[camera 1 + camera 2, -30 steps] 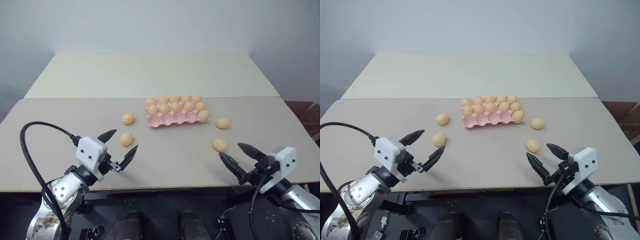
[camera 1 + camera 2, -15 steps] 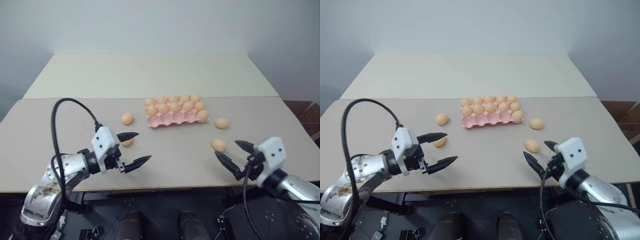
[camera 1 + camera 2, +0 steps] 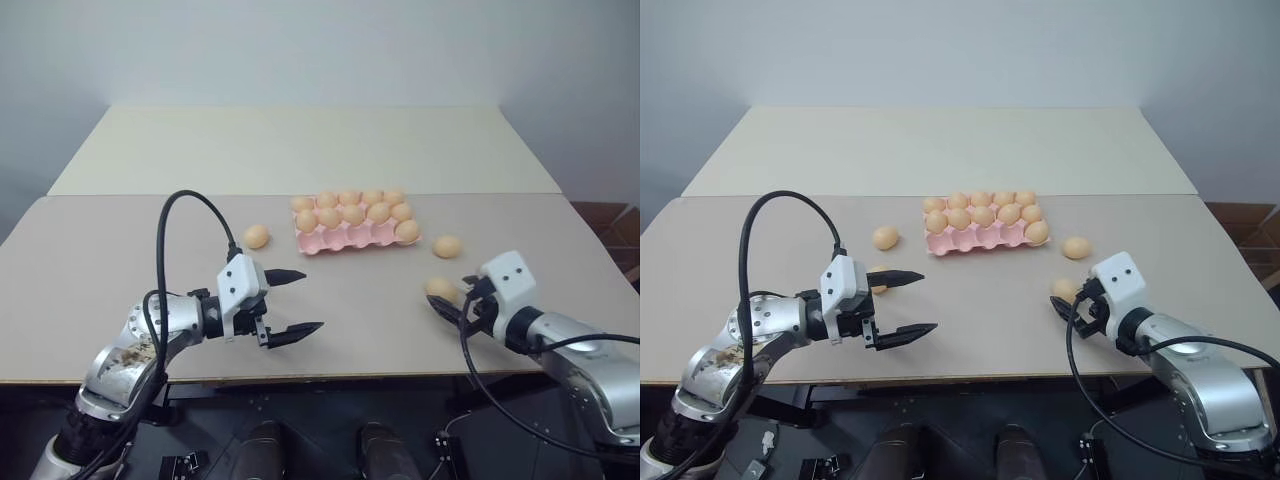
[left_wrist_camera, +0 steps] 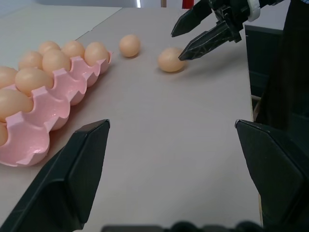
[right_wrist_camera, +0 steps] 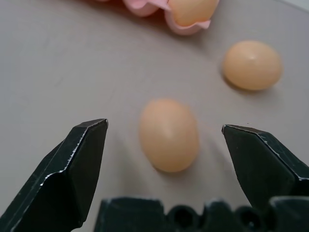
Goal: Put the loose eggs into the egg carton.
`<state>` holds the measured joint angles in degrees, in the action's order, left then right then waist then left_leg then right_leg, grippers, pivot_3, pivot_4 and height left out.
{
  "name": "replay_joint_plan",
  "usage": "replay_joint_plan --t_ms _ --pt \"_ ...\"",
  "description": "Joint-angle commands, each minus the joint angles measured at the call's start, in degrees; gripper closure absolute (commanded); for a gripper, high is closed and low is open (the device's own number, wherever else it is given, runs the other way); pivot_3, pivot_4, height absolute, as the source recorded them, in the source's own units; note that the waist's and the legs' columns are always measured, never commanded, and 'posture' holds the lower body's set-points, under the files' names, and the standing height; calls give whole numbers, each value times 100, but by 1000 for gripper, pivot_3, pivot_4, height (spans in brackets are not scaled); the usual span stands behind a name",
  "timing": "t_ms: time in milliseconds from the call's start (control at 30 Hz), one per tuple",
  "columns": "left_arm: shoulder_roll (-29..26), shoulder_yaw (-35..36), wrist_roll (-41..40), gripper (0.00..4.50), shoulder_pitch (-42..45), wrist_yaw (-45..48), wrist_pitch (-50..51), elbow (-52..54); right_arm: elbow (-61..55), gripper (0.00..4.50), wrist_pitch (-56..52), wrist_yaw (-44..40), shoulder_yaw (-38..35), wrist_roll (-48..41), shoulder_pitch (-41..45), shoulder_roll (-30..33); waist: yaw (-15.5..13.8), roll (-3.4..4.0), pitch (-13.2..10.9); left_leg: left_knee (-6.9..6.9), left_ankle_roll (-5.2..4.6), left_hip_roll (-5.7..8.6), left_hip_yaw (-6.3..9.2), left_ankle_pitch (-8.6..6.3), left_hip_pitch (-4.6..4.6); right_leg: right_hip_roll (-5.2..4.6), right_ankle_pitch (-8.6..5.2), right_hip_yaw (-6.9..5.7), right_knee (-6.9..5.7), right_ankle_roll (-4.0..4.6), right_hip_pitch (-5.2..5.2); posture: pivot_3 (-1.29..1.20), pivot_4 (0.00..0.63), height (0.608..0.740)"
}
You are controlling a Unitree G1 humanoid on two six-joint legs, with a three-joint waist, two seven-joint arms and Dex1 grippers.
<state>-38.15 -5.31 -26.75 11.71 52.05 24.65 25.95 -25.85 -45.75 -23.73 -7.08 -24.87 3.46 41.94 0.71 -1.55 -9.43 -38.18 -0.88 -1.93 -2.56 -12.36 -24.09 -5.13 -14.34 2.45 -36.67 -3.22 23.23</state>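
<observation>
1. Our right gripper stands with its jaws spread wide and grips nothing. In the right wrist view one loose egg, the near right egg, lies on the table between the two fingers, apart from both.
2. In the left eye view that same gripper sits at the lower right of the frame, its fingertips just beside this egg; we cannot tell whether they touch it.
3. Our left gripper is also spread wide and empty. It hangs at the lower centre-left of the left eye view, pointing toward the right of the frame.
4. A second loose egg, the far right egg, lies right of centre, just off the right end of the egg carton.
5. A third, the upper left egg, lies left of the carton; a fourth, the hidden egg, peeks out behind the left gripper's body in the right eye view.
6. The pink carton sits at the centre of the frame, its two farther rows filled with eggs and the near row of cups bare but for one egg at its right end.
7. Everything rests on a pale beige table; a second, lighter table adjoins it behind, under a plain grey-white wall.
8. Against the earlier frames, our left gripper has swung from pointing up-frame to pointing rightward and now covers most of the egg it faced. Our right gripper has moved up-frame to bracket its egg. Eggs and carton lie as before.
</observation>
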Motion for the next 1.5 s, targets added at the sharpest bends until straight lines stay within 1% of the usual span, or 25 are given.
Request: replay_joint_plan --t_ms 33,233,333,433,467,500,533,567,633,767,867,1000,1233,1333,1500 --pt "48 -19 94 0 166 48 -183 -30 220 49 202 -222 171 172 261 11 1 0 0 0 0 0 0 0 0 0 0 0 0 0 0 0 150 740" --pt "141 -61 202 0 208 46 -272 -165 705 49 419 -325 547 563 636 -129 1 0 0 0 0 0 1 0 -1 1 0 0 0 -2 1 0 150 740" --pt "173 -29 264 0 159 26 -289 -195 767 619 457 -388 610 695 719 -116 0 0 0 0 0 0 1 0 -2 1 0 0 0 -2 1 0 150 740" --pt "184 34 284 0 88 -32 -282 -178 671 1630 455 -526 580 735 804 -48 -1 0 0 0 0 0 1 0 -2 1 1 0 -1 -3 1 0 150 740" --pt "194 67 278 0 62 -69 -267 -167 615 2041 448 -573 546 721 841 -37 -1 0 0 -1 0 0 1 0 -2 1 1 0 -1 -3 1 0 150 740" --pt "203 106 263 0 29 -108 -250 -153 542 2292 436 -590 510 711 891 -38 0 0 0 -1 0 0 1 0 -2 1 1 0 -1 -3 1 0 150 740" --pt "209 136 253 0 4 -138 -241 -142 488 2411 417 -598 478 696 935 -47 -1 0 0 -1 0 0 2 0 -2 1 1 0 -1 -3 1 0 150 740" --pt "216 174 233 0 -24 -178 -220 -127 423 2432 394 -610 448 666 993 -62 0 0 0 -1 0 -1 2 0 -2 1 1 0 -2 -3 1 0 150 740" --pt "224 230 204 0 -65 -253 -185 -96 323 2432 363 -598 419 638 1093 -109 11 0 0 -1 0 -1 2 0 -2 1 1 1 -3 -3 2 0 150 740" --pt "227 463 39 0 -155 -483 58 88 374 2438 290 -218 581 692 1803 -659 41 0 0 -1 0 -3 5 0 2 4 2 1 -8 -2 3 0 150 740" --pt "172 486 52 0 -152 -557 205 176 986 2438 484 83 900 1063 2371 -1132 35 0 0 -2 0 -3 7 0 4 6 2 1 -13 -1 3 0 150 740" --pt "201 489 66 0 -121 -597 250 226 2086 2438 896 259 1292 1579 3034 -1550 3 0 0 -2 1 0 5 1 2 3 3 -2 -11 -1 2 0 150 740" --pt "279 452 40 0 -56 -714 388 339 3588 2438 1594 309 1410 1997 3811 -1964 16 0 0 -2 1 1 3 1 -11 -1 4 -4 -12 -2 15 0 150 740" --pt "304 435 45 0 -36 -742 422 372 3962 2438 1655 208 1393 2053 3961 -2031 23 1 0 -2 1 0 3 1 -10 0 5 -4 -15 0 15 0 150 740" --pt "304 437 53 0 -36 -758 418 375 3916 755 1578 115 1327 2035 3951 -2095 27 1 0 -2 1 0 3 0 -10 -1 5 -4 -14 0 15 0 150 740"
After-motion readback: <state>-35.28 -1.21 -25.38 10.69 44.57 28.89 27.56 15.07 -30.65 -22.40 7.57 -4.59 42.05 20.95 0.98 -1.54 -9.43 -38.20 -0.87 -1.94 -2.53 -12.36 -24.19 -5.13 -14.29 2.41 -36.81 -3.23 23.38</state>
